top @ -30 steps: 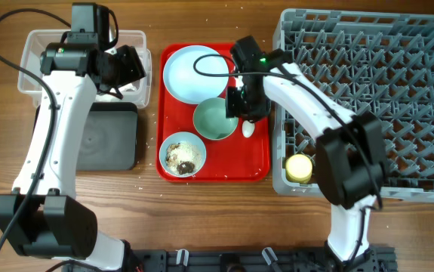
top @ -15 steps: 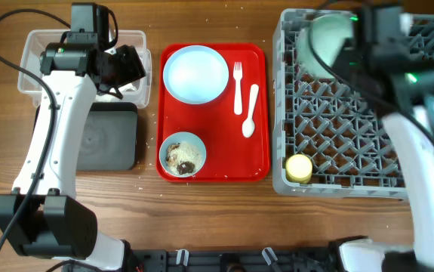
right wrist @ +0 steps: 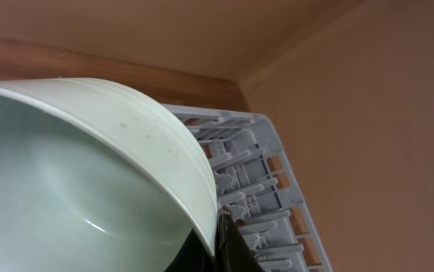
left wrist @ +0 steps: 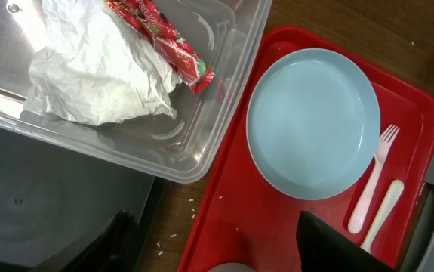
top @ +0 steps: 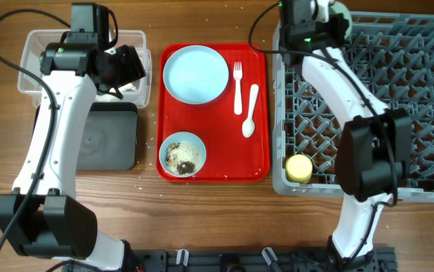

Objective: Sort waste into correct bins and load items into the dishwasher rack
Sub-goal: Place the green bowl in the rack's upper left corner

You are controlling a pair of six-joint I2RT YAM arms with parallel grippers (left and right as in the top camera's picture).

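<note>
My right gripper (top: 324, 17) is shut on the rim of a light blue bowl (top: 342, 10), held tilted over the far left corner of the grey dishwasher rack (top: 398, 98). The bowl (right wrist: 73, 181) fills the lower left of the right wrist view, with the rack (right wrist: 258, 193) behind it. My left gripper (top: 124, 66) is open and empty above the clear tub (top: 32, 53), which holds the napkin (left wrist: 96, 75) and the red wrapper (left wrist: 164, 38). On the red tray (top: 220, 162) lie the plate (top: 195, 73), fork (top: 238, 85), spoon (top: 250, 109) and a bowl with food scraps (top: 183, 154). The yellow cup (top: 300, 168) sits in the rack.
The black tray (top: 107, 136) lies in front of the clear tub, with white crumbs on the wood between it and the red tray. The left arm stretches along the table's left side. The right arm crosses the rack's left half.
My right gripper has lifted one bowl off the red tray and carried it to the rack's far left corner. The left arm has not moved.
</note>
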